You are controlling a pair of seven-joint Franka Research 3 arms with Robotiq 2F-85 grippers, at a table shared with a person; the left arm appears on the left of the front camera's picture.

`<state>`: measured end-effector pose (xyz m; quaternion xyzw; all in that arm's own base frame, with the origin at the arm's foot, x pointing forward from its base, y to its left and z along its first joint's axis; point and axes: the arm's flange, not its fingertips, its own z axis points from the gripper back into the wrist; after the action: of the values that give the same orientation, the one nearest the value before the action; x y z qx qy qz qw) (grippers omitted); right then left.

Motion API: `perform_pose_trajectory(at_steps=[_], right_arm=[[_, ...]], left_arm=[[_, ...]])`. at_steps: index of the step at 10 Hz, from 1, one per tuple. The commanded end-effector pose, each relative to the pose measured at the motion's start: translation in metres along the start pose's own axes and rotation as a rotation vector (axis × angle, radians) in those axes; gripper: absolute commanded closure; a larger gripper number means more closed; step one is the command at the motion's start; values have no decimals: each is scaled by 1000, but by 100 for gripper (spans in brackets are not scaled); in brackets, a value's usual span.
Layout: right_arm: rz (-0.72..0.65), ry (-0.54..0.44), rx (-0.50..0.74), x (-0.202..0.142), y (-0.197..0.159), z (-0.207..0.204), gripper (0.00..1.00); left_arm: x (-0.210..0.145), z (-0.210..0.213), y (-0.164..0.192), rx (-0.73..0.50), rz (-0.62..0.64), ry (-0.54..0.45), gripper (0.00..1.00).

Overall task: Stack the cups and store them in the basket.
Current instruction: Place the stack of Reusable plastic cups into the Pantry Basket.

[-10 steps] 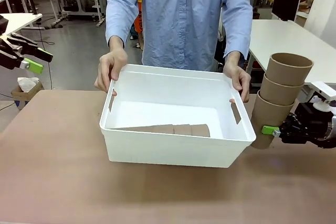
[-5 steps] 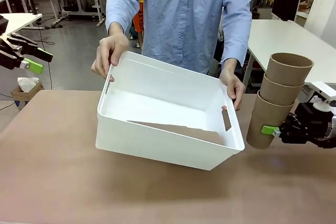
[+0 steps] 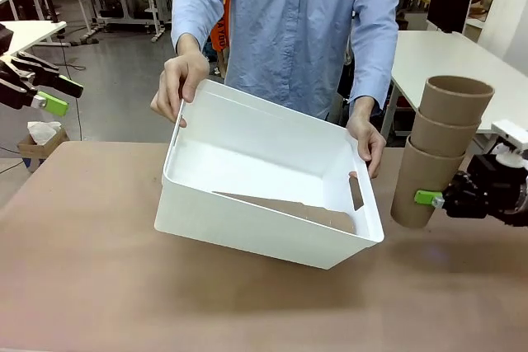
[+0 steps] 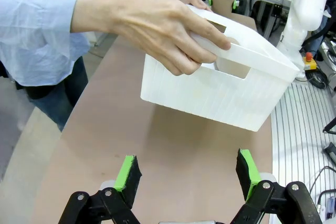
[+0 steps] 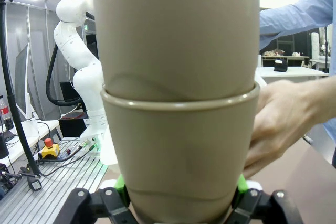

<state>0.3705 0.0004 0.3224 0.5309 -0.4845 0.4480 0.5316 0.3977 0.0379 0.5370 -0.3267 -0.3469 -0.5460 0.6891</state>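
A person in a light blue shirt stands at the far edge of the brown tabletop (image 3: 82,286) and holds the large white rectangular plastic basket (image 3: 264,195) by its two slot handles. One hand (image 3: 180,84) grips the short wall towards the robot's left, raised high; the other hand (image 3: 365,139) grips the opposite short wall, lower down. The basket is tilted, its left end lifted off the tabletop and its open top turned towards the robot, over the middle of the tabletop. Inside it, tan-brown cardboard-like cups lying on their sides (image 3: 285,208) rest along the near wall at the bottom.

Near the right edge of the tabletop, the right gripper (image 3: 431,199) is clamped on the bottom cup of a nested stack of three tall tapered tan-brown cups (image 3: 441,146), held upright and leaning slightly, just beside the basket's right end but not touching it. In the right wrist view the green pads press both sides of the lower cup (image 5: 181,150), with the person's hand close behind it.

The left gripper (image 3: 41,92) hangs beyond the left edge of the tabletop, well apart from the basket, its jaws spread wide and holding nothing; the left wrist view shows the two green pads (image 4: 127,171) apart over bare tabletop.
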Motion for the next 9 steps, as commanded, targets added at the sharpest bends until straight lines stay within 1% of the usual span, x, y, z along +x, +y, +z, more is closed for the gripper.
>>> perform_pose_trajectory(at_steps=[1, 4, 6, 7, 9], right_arm=[[-27, 66, -56, 65, 28, -3, 16], [-11, 175, -120, 137, 49, -15, 16], [-6, 304, -185, 180, 57, -42, 16], [-5, 370, -212, 194, 53, -60, 16], [-8, 507, -244, 208, 56, -93, 16]], left_arm=[[1, 0, 0, -3, 6, -1, 4], [1, 0, 0, -3, 6, -1, 4], [1, 0, 0, -3, 6, -1, 4], [1, 0, 0, -3, 6, -1, 4], [1, 0, 0, -3, 6, -1, 4]])
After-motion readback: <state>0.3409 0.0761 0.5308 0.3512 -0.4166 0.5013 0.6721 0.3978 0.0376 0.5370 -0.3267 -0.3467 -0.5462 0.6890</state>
